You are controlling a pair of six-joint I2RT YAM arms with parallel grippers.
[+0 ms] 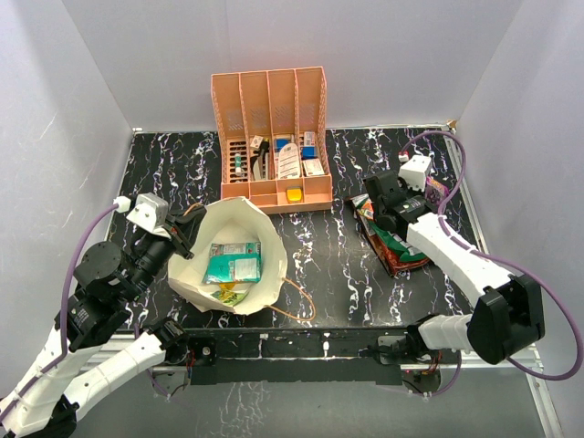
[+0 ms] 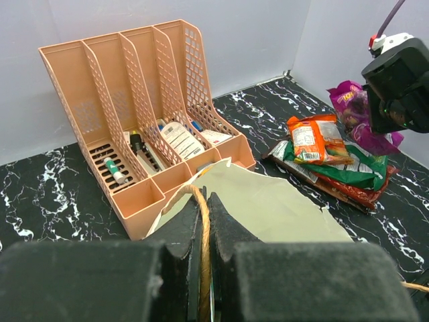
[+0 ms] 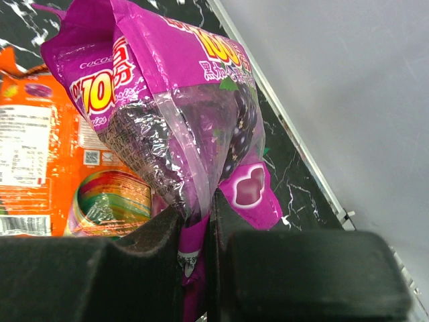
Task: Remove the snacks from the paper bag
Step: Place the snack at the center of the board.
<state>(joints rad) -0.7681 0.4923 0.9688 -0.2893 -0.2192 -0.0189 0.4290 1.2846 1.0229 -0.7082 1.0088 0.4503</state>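
Pinch on purple packet (image 3: 167,100) tail: right gripper (image 3: 198,211) clenched, 2 o'clock, beside snack pile (image 1: 394,245) at 3. Left gripper (image 2: 204,208) clenched on cord handle (image 2: 194,190) of paper bag (image 1: 242,217), 9 o'clock; teal-white packet (image 1: 233,265) inside. Risks dropping slick foil off pile, tipping bag through cord tug.

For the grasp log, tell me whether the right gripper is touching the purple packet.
Touching. In the right wrist view the right gripper pinches the lower edge of the purple packet between its fingers, no gap either side.

Marbled table (image 1: 338,265) with paper bag (image 1: 194,266), organizer (image 1: 269,100), snack pile (image 1: 394,243)
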